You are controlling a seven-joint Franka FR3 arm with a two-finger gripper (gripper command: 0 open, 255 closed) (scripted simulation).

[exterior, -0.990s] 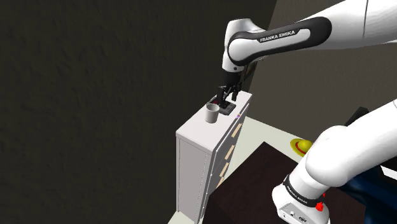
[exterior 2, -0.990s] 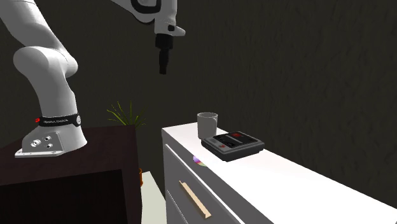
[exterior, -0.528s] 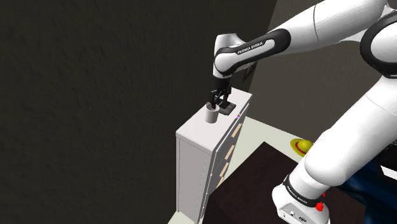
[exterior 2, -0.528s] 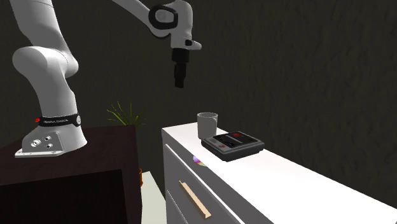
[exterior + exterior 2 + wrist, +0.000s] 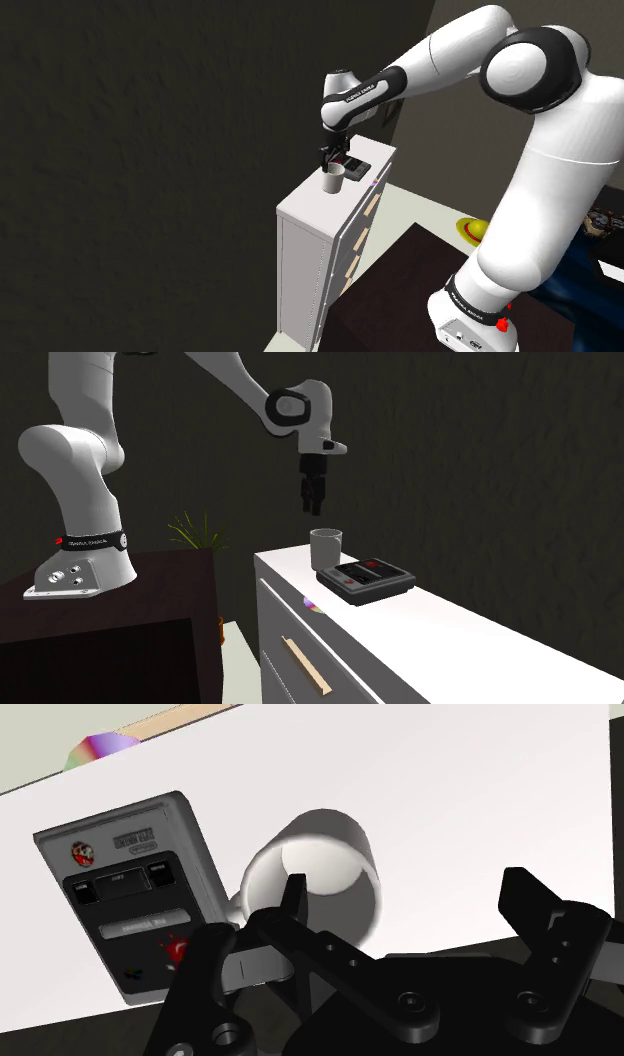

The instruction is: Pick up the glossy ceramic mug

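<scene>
One pale mug (image 5: 326, 548) stands upright on the white counter (image 5: 480, 642), just beside one dark flat gadget (image 5: 366, 579); one iridescent disc (image 5: 312, 604) lies at the counter's edge. The single pincer (image 5: 314, 507) hangs above the mug, spread wide, gripping nothing

gripper (image 5: 314, 509) hangs above the grey mug (image 5: 325, 549) (upright) beside a black device (image 5: 366, 580).

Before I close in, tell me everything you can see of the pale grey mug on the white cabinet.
The pale grey mug is a plain, smooth cylinder, open-topped and empty, standing upright on the white cabinet top near its end. A dark flat device lies close beside it; whether they touch is unclear. Its handle points toward the device, partly hidden. The open black gripper hangs above it, apart.
</scene>
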